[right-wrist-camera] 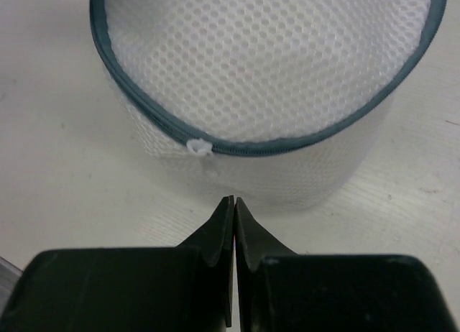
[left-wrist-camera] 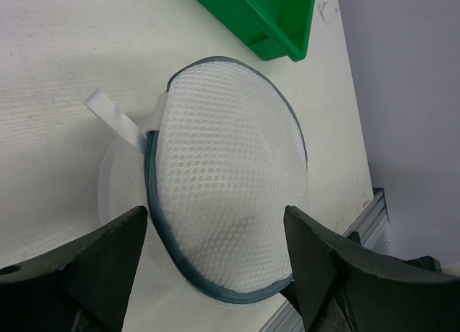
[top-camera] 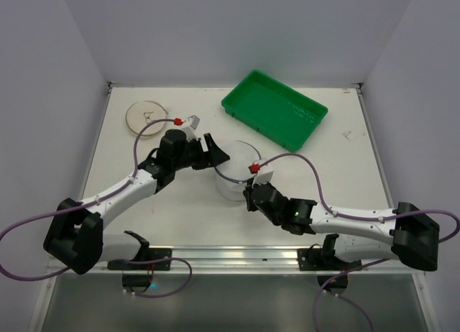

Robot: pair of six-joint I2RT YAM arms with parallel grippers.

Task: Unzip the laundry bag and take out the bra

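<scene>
The laundry bag (top-camera: 234, 175) is a round whitish mesh case with a dark zipper rim, resting mid-table. In the left wrist view the bag (left-wrist-camera: 230, 167) lies between my open left gripper's (left-wrist-camera: 215, 220) fingers, and a white ribbon tab (left-wrist-camera: 111, 115) sticks out at its left. My left gripper (top-camera: 218, 152) is at the bag's far-left side. My right gripper (right-wrist-camera: 235, 201) is shut and empty, just short of the bag's near wall (right-wrist-camera: 266, 66), below the white zipper pull (right-wrist-camera: 195, 146). It shows in the top view (top-camera: 248, 197). The bra is hidden.
A green rectangular tray (top-camera: 274, 108) lies at the back right, close behind the bag. A flat beige disc (top-camera: 149, 116) lies at the back left. A metal rail (top-camera: 237, 256) runs along the table's near edge. Grey walls close in on both sides and the back.
</scene>
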